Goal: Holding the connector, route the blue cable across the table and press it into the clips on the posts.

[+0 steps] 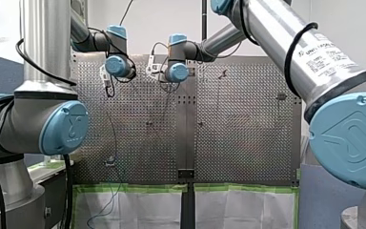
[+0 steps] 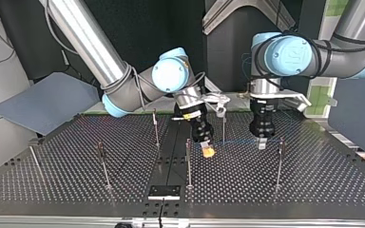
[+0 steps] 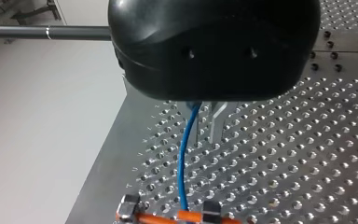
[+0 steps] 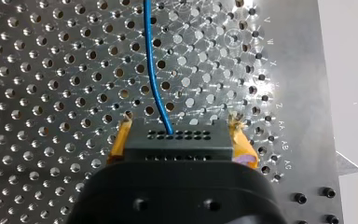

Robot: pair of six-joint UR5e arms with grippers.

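Observation:
My right gripper has yellow pads and is shut on the black connector. The blue cable leaves the connector's face and runs ahead over the perforated table. In the top view my right gripper hangs low near the middle. A faint stretch of blue cable leads from it to my left gripper. In the left wrist view the metal fingers of my left gripper stand close together on the blue cable, which runs down to an orange clip on a post.
Thin posts with clips stand on the table: one just in front of my right gripper, one beside my left gripper, others toward the top view's left. A black plate lies at the near edge.

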